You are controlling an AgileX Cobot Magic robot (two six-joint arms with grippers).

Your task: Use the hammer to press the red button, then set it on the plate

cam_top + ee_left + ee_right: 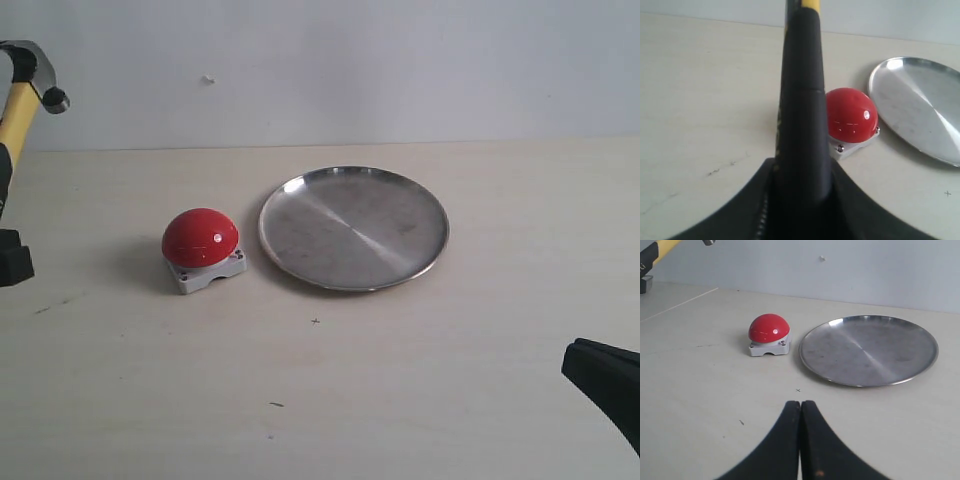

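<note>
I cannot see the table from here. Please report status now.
Left gripper shut on hammer, held high left of red button. Right gripper shut, empty. Plate bare; nothing blocks the button.

— Above the red button (201,238)?
— Clear overhead and on the near side. Bare desk (330,400) right across the front, only a few tiny dark specks.
— Between button and plate (353,228)?
— Narrow strip only; apart, but just beside each other.
— To the left?
— Hammer (22,105) held high at the left edge, clamped in the left pincer (802,172), well apart from the button. Open desk in between.
— To the right?
— Right pincer (605,385) low at the near right corner, fingers pressed together, well clear of the plate.
— Behind?
— Band of bare desk, then the wall (400,70).
</note>
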